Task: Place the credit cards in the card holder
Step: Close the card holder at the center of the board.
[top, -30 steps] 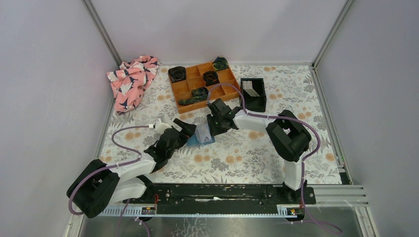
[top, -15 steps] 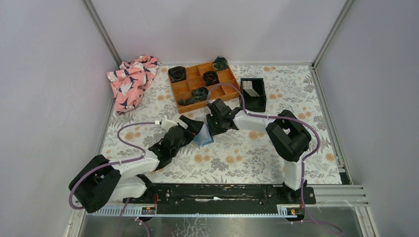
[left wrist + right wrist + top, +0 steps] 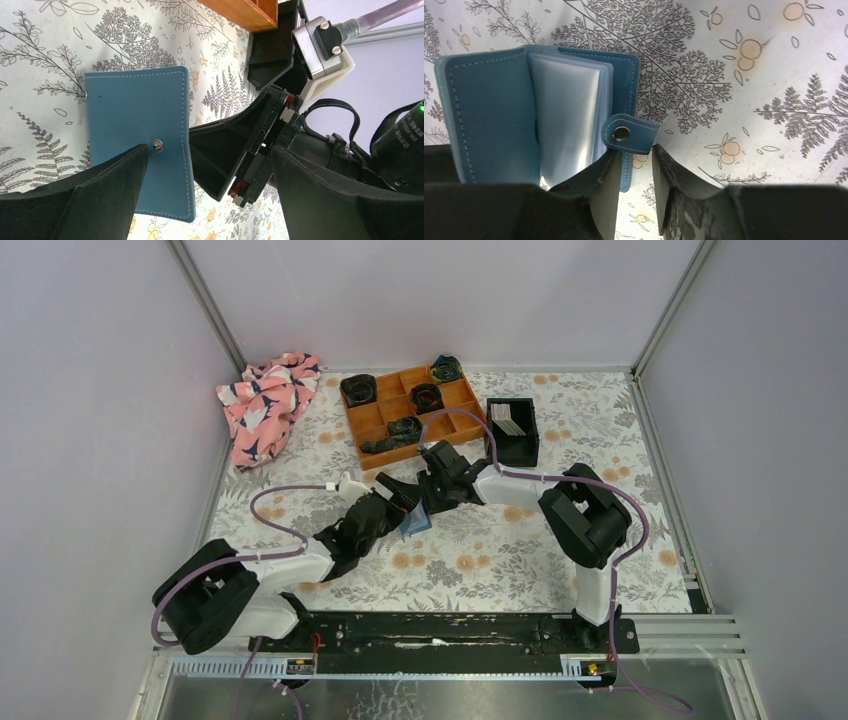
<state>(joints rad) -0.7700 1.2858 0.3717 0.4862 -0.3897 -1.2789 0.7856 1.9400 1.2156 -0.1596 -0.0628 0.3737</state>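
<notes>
Card holder: the teal card holder (image 3: pixel 416 524) lies mid-counter (image 3: pixel 480 560), well apart from every counter edge. From above only a corner shows, between the two tools.
Holder, right wrist view: it (image 3: pixel 494 115) lies open, clear sleeves (image 3: pixel 566 115) fanned, with the snap strap (image 3: pixel 629 134) folded over the right edge.
Holder, left wrist view: its stitched outer face (image 3: pixel 137 125) is raised off the floral counter.
Left tool: the left tool (image 3: pixel 210 160) is spread wide and holds nothing; one finger overlaps the holder's near edge.
Right tool: the right tool (image 3: pixel 636 155) has a narrow gap with counter showing through. Its left finger is at the holder's right edge; a grip cannot be told.
Credit cards: pale cards (image 3: pixel 508 419) sit in the black bin (image 3: pixel 530 435), well apart from the holder.
Back edge: the orange tray (image 3: pixel 400 453) stands just behind both tools.
Open room: bare counter lies toward the near edge and to the right. A pink cloth (image 3: pixel 265 405) fills the far left corner.
Change: the left arm has pushed in toward the right tool over the last second, and less of the holder now shows. The right arm has barely shifted.
</notes>
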